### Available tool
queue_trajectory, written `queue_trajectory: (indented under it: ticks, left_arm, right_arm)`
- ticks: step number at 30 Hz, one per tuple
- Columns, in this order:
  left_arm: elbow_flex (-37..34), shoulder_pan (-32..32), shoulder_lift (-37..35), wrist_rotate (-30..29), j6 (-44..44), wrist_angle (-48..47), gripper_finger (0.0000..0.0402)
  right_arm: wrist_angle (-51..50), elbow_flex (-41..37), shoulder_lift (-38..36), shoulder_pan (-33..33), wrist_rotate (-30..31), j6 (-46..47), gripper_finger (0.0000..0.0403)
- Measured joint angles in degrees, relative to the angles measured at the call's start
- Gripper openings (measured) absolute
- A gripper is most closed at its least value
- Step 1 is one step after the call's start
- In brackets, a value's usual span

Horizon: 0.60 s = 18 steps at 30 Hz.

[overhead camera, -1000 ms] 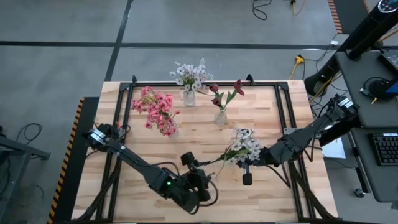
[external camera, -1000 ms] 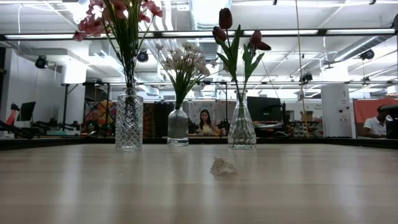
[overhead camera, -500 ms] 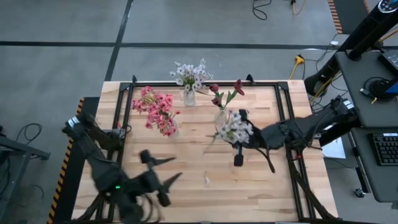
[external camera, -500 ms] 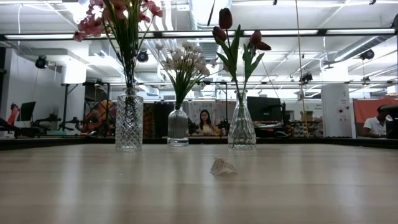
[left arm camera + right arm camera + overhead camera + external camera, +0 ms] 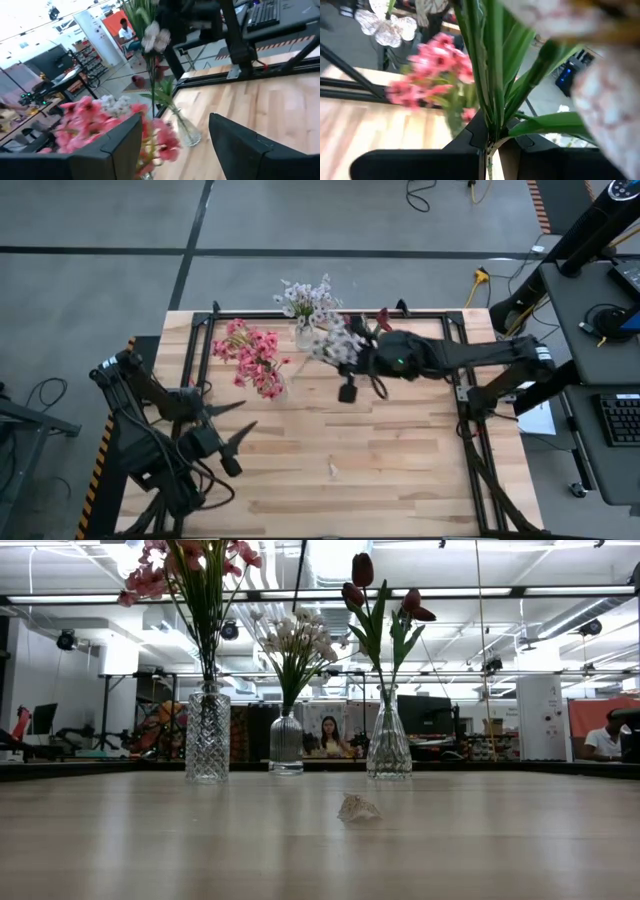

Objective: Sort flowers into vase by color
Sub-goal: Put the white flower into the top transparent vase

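Note:
Three glass vases stand near the table's far edge. One holds pink flowers (image 5: 252, 358), one white-lilac flowers (image 5: 306, 302) and one dark red tulips (image 5: 385, 615). My right gripper (image 5: 358, 358) reaches in from the right above the red vase (image 5: 388, 745) and is shut on a white-lilac stem, whose blossoms (image 5: 335, 345) hang beside the white vase (image 5: 304, 336). My left gripper (image 5: 243, 418) stands open and holds nothing at the near left, pointing toward the pink flowers (image 5: 110, 120). My right gripper pinches the green stalk (image 5: 491, 131) of the white-lilac stem between its two fingers, below the leaves. The fingers come roughly level from the table's right side. The stem is lifted clear of the table, its leaves and blossoms reaching out beyond the fingertips.
A small fallen petal (image 5: 358, 808) lies on the bare wood near the table's middle (image 5: 333, 470). Black frame rails (image 5: 455, 370) run along the table's left, right and far sides. A desk with a keyboard (image 5: 622, 420) stands to the right.
My right gripper has carried the white-lilac stem up and from the near right of the table toward the far edge, to the vases. My left gripper has drawn back from the table's near middle toward the left edge and risen.

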Motion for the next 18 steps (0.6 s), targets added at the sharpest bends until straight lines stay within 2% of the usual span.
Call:
queue_trajectory:
  ticks: [1,8,11,14,18]
  left_arm:
    - [0.0,-0.1,-0.4,0.0,-1.6,-1.2,0.0212]
    - [-1.8,-0.2,-3.5,-0.5,1.6,-1.0,0.0212]
    - [-3.2,-0.2,-4.9,-0.7,1.5,-1.1,0.0212]
    - [-5.5,0.0,-6.4,-0.6,0.7,-1.1,0.0212]
    - [-8.1,0.0,-8.8,-1.5,-1.4,-1.1,0.0212]
  right_arm:
    - [0.0,0.6,0.9,-1.2,-0.6,-0.5,0.0018]
    - [0.1,2.6,5.8,-8.0,-1.5,-3.2,0.0018]
    - [-0.2,2.6,6.9,-10.4,-5.1,-2.9,0.0018]
    - [-0.6,2.5,7.2,-12.2,-7.9,-2.4,0.0018]
    - [-0.3,2.4,7.1,-13.0,-8.3,-2.4,0.0018]
